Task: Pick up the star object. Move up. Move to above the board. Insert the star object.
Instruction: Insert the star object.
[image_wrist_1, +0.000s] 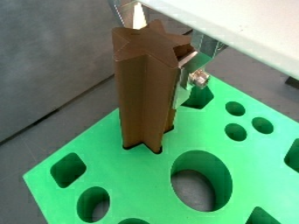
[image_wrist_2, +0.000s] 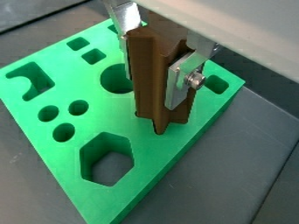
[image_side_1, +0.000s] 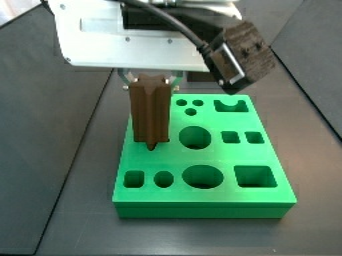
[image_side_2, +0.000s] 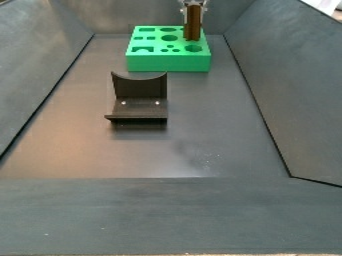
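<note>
The star object (image_wrist_1: 145, 87) stands upright between the fingers of the gripper (image_wrist_2: 155, 54), which is closed on its upper part, a silver finger (image_wrist_2: 181, 77) pressed flat on one side; I judge that the high grip leaves the lower part free to enter the hole. Its lower end is at the surface of the board (image_wrist_1: 111, 171), in or just at the mouth of the star hole; in a wrist view (image_wrist_1: 145, 143) the ridges seem to meet the points of the cut-out, but how deep it sits I cannot tell. The piece looks vertical in a side view (image_side_1: 150, 112), which the insertion needs, because the ridges allow very little play against the edges of the hole.

This hole lies near one long edge of the board; a large round hole (image_wrist_1: 198, 179) is just beside it and a hexagon hole (image_wrist_2: 105, 160) is near, so a sideways slip could catch a wrong edge. Above the board only the gripper is present, so there is free room to go straight down or up.

The fixture (image_side_2: 136, 98) stands on the floor well apart from the board (image_side_2: 167, 48), out of the way.
</note>
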